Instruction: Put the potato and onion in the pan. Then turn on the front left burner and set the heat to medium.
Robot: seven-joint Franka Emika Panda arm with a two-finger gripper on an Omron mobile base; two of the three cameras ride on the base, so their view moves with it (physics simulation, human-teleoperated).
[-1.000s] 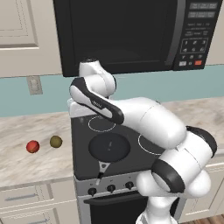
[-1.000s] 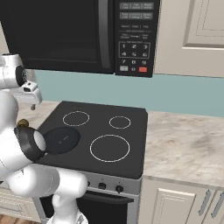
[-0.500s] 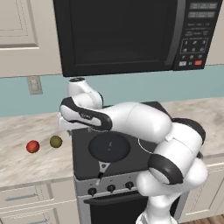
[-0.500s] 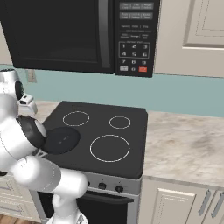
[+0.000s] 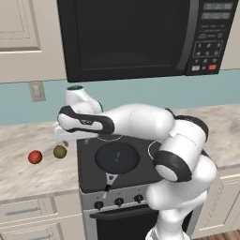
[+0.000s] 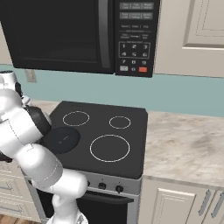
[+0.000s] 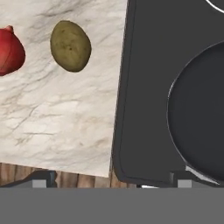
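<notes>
Hand view, matte oval potato (image 7: 70,45), glossy red onion (image 7: 9,51), veined marble counter (image 7: 57,113), round dark pan (image 7: 199,116), claw open

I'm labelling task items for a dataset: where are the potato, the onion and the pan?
potato (image 7: 70,45), hand view, middle of its olive-brown skin.
onion (image 5: 35,157), left base view, centre of the red ball.
pan (image 5: 117,157), left base view, middle of its dark floor.

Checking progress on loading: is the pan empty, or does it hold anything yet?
Empty. The pan shows a bare dark inside, while the potato and onion lie on the counter beside the stove.
</notes>
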